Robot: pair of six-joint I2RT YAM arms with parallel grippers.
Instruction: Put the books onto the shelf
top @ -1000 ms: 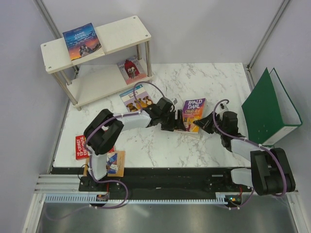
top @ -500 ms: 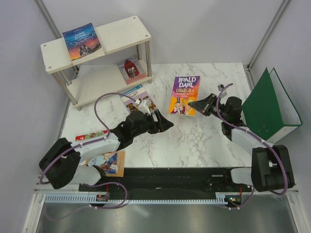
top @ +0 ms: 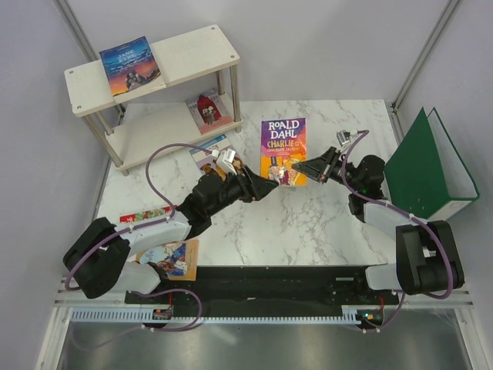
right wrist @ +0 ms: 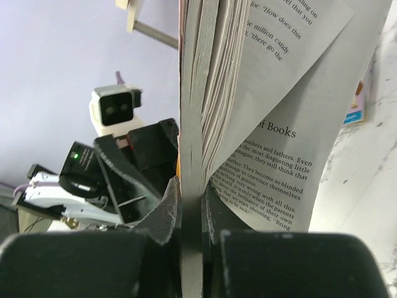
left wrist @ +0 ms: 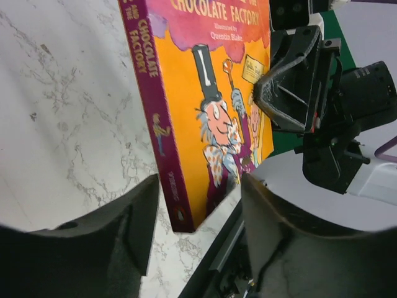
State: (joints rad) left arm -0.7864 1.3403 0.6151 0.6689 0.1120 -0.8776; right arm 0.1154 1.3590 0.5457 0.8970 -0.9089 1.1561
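Left wrist view: I see Roald Dahl book (left wrist: 211, 124) upright, lower spine corner between my left fingers (left wrist: 133, 217), apart; right fingers (right wrist: 160, 217) clamped on opposite page edge.

Bright covers on a white, grey-veined table (top: 308, 223).
Dahl book (top: 283, 151): orange cover with purple top and spine, yellow title. Shelf (top: 196, 52): cream boards, silver legs. One blue book (top: 129, 65), one red book (top: 142, 216). Binder (top: 420, 173): dark green.

Roald Dahl book (top: 283, 150) raised; left gripper (top: 264, 188) closer.
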